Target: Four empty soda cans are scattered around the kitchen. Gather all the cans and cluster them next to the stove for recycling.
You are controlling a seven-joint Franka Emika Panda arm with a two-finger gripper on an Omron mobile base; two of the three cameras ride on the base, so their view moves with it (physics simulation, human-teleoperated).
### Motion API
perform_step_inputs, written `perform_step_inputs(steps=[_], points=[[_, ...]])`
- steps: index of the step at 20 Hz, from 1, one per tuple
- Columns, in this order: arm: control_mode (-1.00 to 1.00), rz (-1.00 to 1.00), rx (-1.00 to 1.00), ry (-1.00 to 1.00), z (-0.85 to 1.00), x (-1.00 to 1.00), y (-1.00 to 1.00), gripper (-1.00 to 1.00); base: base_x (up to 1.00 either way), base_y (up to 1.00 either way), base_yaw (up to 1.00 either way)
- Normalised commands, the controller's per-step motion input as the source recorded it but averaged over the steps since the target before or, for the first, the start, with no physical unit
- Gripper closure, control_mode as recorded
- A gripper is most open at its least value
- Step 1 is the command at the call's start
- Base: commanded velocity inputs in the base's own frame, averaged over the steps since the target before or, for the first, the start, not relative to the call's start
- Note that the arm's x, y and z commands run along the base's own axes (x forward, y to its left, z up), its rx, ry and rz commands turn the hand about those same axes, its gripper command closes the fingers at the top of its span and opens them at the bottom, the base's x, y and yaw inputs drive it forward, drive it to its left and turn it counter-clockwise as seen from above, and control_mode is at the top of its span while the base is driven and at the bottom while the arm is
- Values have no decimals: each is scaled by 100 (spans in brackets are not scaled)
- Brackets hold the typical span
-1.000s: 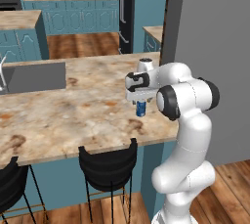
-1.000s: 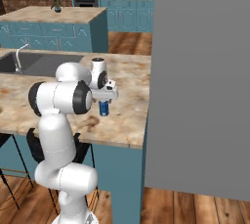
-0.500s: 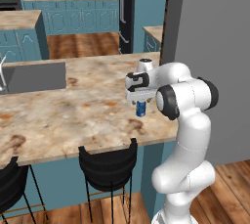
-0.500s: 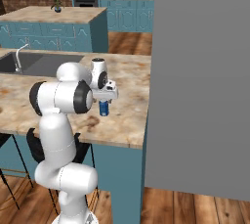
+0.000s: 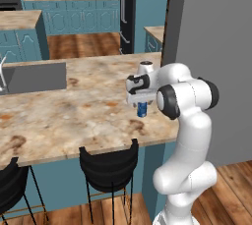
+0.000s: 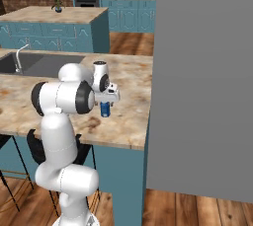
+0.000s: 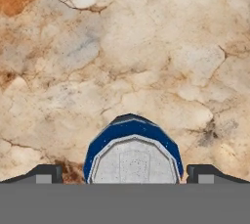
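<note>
The blue soda can was seen standing upright on the marble tabletop, directly beneath the claw, its long axis vertical and in line with the claw's downward reach. The claw was spread wide, one dark fingertip to either side of the can's silver top, neither touching it. A straight descent was judged to be all the grasp required.
</note>
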Motion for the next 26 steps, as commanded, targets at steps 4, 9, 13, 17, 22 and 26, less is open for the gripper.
perform_step_inputs(steps=[4,9,13,17,22,26], points=[[-100,0,0,0,-16,0,0,-100,0,0,0],[-100,0,0,1,-2,0,0,100,0,0,0],[-100,0,0,0,0,0,0,100,0,0,0],[-100,0,0,-4,3,-1,0,100,0,0,0],[-100,0,0,-14,37,-5,0,100,0,0,0],[-100,0,0,-12,53,-19,0,100,0,0,0]])
